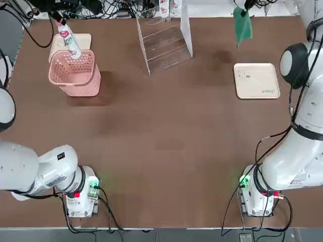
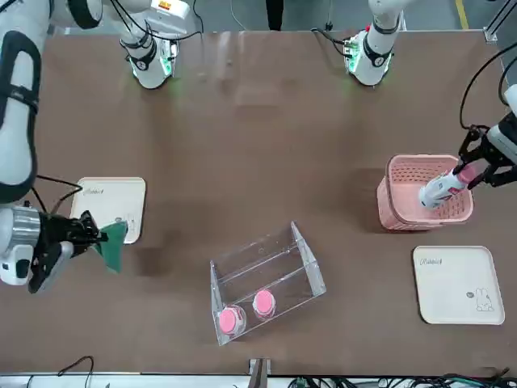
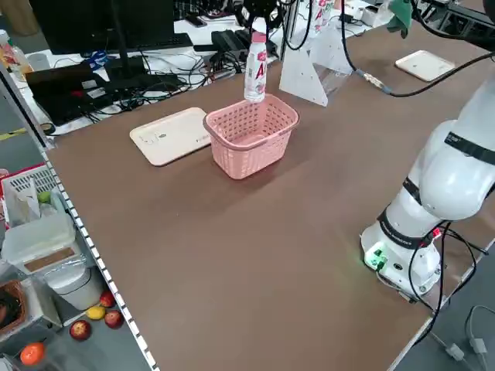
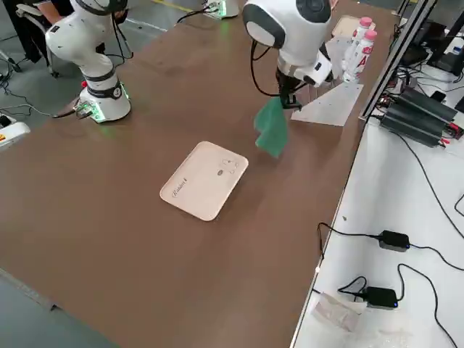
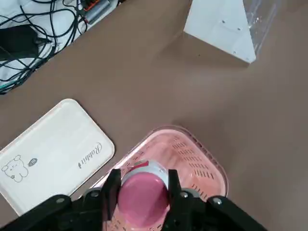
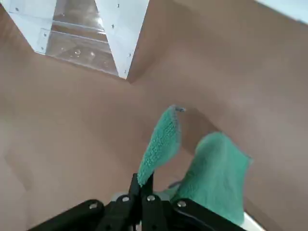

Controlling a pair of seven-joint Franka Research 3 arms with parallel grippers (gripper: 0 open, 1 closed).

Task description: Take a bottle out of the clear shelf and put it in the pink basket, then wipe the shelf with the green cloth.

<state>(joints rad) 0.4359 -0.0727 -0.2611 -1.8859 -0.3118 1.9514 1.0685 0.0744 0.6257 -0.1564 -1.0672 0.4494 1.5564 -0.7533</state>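
Over the pink basket [image 1: 73, 73], left gripper [image 5: 143, 192] clamps the bottle [image 1: 67, 39]; right gripper [image 6: 143, 190] pinches the green cloth [image 1: 242, 26].

From overhead the right gripper [image 1: 246, 6] is cut off by the far edge. In the left wrist view the pink cap hides the bottle [image 5: 143, 194] body, and its label print is too small to read anywhere

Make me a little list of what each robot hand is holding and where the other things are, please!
left gripper: fingers shut on the bottle, held above the pink basket
right gripper: fingers shut on the green cloth, hanging in the air near the clear shelf
still in the shelf: two pink-capped bottles
cream trays: two, one beside the basket, one on the right arm's side
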